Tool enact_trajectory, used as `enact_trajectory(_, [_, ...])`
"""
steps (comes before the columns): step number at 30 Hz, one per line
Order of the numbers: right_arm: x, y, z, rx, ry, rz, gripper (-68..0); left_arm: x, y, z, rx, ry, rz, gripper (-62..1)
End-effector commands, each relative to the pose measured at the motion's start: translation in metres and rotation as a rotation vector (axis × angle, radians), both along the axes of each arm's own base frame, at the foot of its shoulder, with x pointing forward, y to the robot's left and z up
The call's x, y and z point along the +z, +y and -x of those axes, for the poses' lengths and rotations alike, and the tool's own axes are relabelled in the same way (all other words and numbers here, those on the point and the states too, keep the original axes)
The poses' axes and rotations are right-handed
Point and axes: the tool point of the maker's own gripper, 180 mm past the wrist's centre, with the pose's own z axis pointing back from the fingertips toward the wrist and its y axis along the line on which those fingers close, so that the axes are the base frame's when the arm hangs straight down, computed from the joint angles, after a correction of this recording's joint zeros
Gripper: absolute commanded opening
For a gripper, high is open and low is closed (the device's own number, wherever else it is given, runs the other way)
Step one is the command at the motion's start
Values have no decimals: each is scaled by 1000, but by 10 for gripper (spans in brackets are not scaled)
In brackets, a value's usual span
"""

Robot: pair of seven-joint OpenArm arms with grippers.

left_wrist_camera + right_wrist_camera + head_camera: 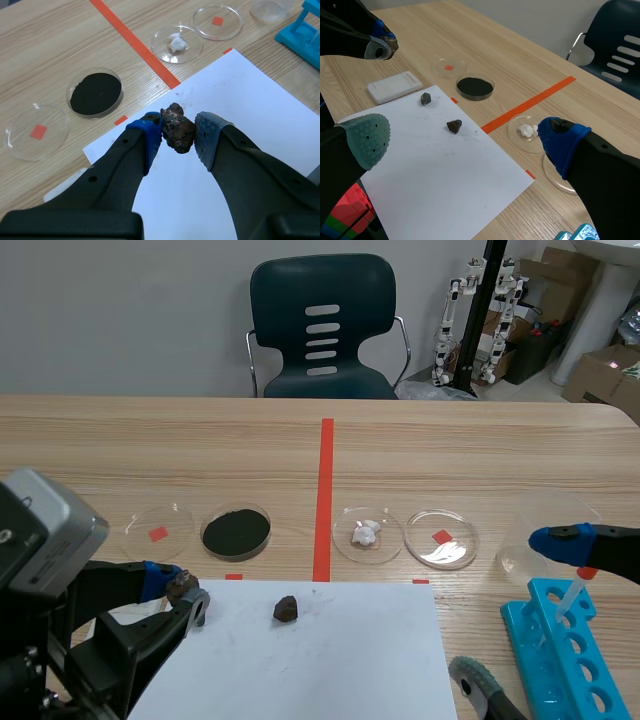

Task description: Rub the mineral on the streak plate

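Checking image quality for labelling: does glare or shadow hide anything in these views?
Scene view: glare whitens part of the empty dish right of the white lumps; nothing is hidden. Left wrist view: the mineral in the left claw is evenly lit. Right wrist view: the two loose rocks on the paper cast only faint shadows.

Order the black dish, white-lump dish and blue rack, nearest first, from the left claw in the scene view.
1. Black dish, just ahead of the left claw.
2. White-lump dish, beyond the tape.
3. Blue rack, far right.
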Motion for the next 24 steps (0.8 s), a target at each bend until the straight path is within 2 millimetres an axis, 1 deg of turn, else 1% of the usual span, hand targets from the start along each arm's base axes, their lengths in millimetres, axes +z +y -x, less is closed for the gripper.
enact_trajectory(1, [7, -1, -3, 1, -21, -13, -54, 11, -4, 1, -10, -26, 17, -476])
enact_trajectory(5, [7, -1, -3, 1, -21, -13, -54, 19, -9, 11, -19, -29, 46, -476])
enact_trajectory(8, [7, -1, -3, 1, -21, -13, -54, 21, -11, 14, -26, -36, 49, -477])
enact_trajectory(24, [7, -1, -3, 1, -21, -13, -54, 20, -11, 14, -30, -38, 38, -477])
